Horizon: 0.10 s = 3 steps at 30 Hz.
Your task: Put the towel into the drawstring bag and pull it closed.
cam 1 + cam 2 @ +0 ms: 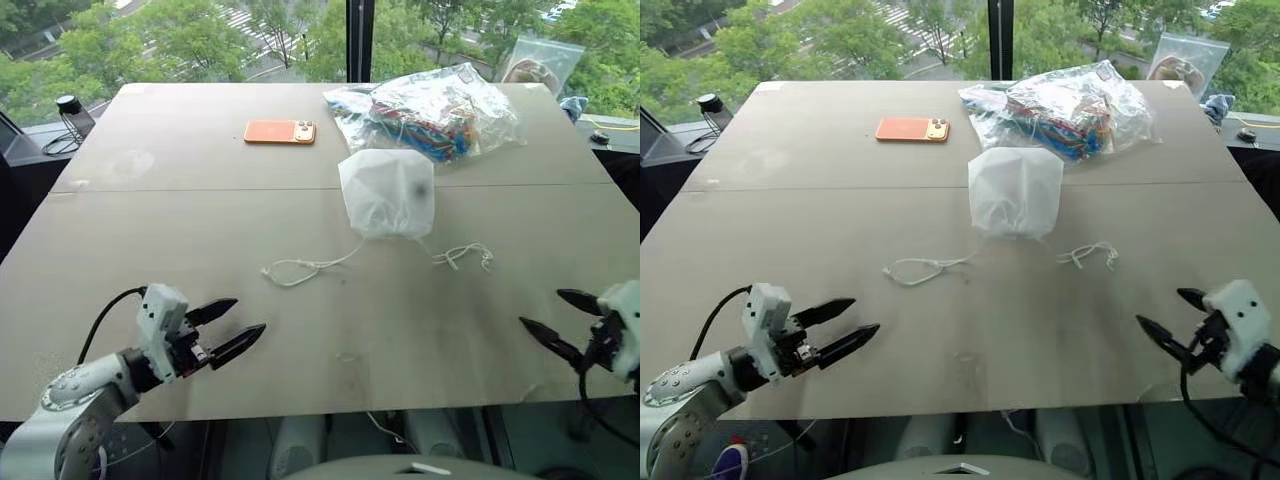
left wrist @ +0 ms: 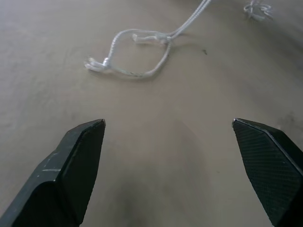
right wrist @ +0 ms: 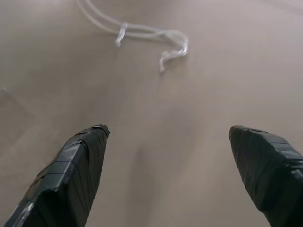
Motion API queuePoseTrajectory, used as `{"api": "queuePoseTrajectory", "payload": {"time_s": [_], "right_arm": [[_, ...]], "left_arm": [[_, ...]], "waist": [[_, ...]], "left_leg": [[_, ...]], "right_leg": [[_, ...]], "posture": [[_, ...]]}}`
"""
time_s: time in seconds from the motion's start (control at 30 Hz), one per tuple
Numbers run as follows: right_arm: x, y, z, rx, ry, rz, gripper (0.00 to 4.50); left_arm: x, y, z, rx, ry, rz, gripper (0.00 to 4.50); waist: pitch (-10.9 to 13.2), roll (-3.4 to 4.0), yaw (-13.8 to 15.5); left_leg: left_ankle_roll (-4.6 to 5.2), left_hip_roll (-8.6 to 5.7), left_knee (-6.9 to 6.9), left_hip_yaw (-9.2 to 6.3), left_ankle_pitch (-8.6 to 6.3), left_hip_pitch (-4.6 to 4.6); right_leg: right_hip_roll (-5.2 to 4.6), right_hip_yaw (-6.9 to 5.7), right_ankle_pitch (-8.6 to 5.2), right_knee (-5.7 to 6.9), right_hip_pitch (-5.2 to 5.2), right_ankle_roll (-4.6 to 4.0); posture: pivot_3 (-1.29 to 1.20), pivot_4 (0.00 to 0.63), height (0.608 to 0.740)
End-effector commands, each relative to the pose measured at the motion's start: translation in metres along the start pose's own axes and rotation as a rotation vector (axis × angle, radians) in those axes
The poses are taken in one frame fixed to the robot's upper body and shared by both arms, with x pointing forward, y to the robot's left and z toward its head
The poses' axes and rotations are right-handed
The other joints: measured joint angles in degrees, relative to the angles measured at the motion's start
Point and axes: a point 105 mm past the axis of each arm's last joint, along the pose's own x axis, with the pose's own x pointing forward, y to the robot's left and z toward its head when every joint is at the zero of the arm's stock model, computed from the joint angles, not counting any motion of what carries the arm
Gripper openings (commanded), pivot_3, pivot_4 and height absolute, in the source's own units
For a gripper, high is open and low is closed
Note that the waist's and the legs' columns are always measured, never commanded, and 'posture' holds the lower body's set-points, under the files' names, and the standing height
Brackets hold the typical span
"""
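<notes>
Both arms sit low at the table's [image 1: 120,300] near edge: left gripper [image 1: 238,322] and right gripper [image 1: 540,313] point inward, fingers spread apart, empty, the drawstring bag [image 1: 387,193] cinched between them farther back.

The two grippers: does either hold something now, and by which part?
Nothing is held. The left gripper and the right gripper are open above the table.

We see the lower half of the pale wooden surface [image 1: 150,380] bare apart from two thin white cords [image 1: 300,268]; the filled white fabric drawstring bag [image 1: 387,193], orange phone [image 1: 280,132] and clear plastic bag [image 1: 440,112] crowd the upper centre.
</notes>
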Motion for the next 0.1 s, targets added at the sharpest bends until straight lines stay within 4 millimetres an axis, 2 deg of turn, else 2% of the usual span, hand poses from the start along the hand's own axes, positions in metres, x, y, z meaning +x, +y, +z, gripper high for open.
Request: {"api": "queuePoseTrajectory", "payload": {"time_s": [0.03, 0.1], "right_arm": [[-0.0050, -0.0049, 0.0235, -0.058, -0.094, -0.037, 4.45], [-0.0008, -0.0098, 0.0259, -0.071, -0.110, -0.071, 4.45]], "left_arm": [[0.0039, -0.0068, 0.0181, 0.068, -0.075, 0.012, 4.50], [0.0092, -0.0088, 0.0191, 0.074, -0.092, 0.014, 4.50]], "waist": [[-0.02, -0.03, -0.02], [-0.05, -0.06, -0.03]], "left_leg": [[0.00, 0.03, 0.02, 0.00, 0.00, 0.10], [0.00, 0.07, 0.04, -0.01, 0.01, 0.13]], "right_leg": [[0.01, 0.01, -0.01, 0.00, 0.05, 0.00], [0.04, 0.02, -0.01, 0.00, 0.05, -0.01]], "posture": [[0.00, 0.150, 0.740], [0.00, 0.150, 0.740]]}}
